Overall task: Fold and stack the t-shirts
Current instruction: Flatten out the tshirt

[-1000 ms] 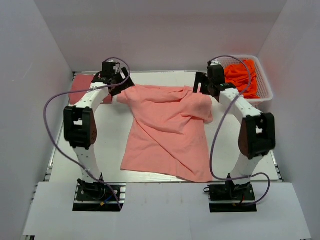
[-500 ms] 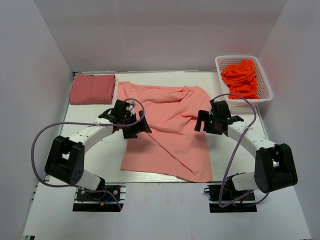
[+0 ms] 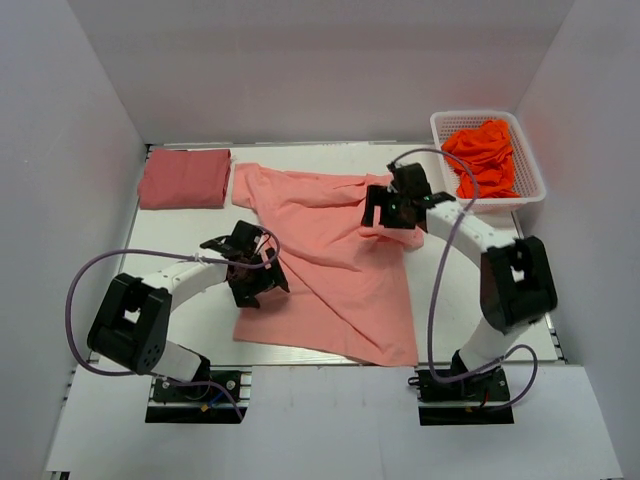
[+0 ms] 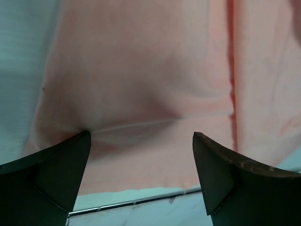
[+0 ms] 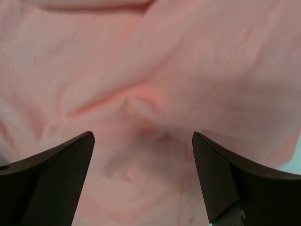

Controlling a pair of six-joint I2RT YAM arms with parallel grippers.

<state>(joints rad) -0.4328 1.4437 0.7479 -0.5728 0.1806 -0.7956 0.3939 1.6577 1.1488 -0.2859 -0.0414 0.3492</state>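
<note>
The light salmon-pink t-shirt lies spread and creased across the middle of the table. A darker rose-red t-shirt rests folded at the back left. My left gripper is low over the pink shirt's near left edge. It is open, and the hem with a strip of table shows below its span. My right gripper is open over the bunched cloth at the shirt's far right shoulder. Wrinkled pink fabric fills that wrist view between and beyond the gripper, and nothing is pinched.
A white basket holding crumpled orange garments stands at the back right. White walls close in the table on three sides. Purple cables loop from both arms.
The left gripper moved nearer, to the shirt's near left edge. The right gripper swung back to the far right shoulder, where the cloth now bunches inward. Both stayed open.
</note>
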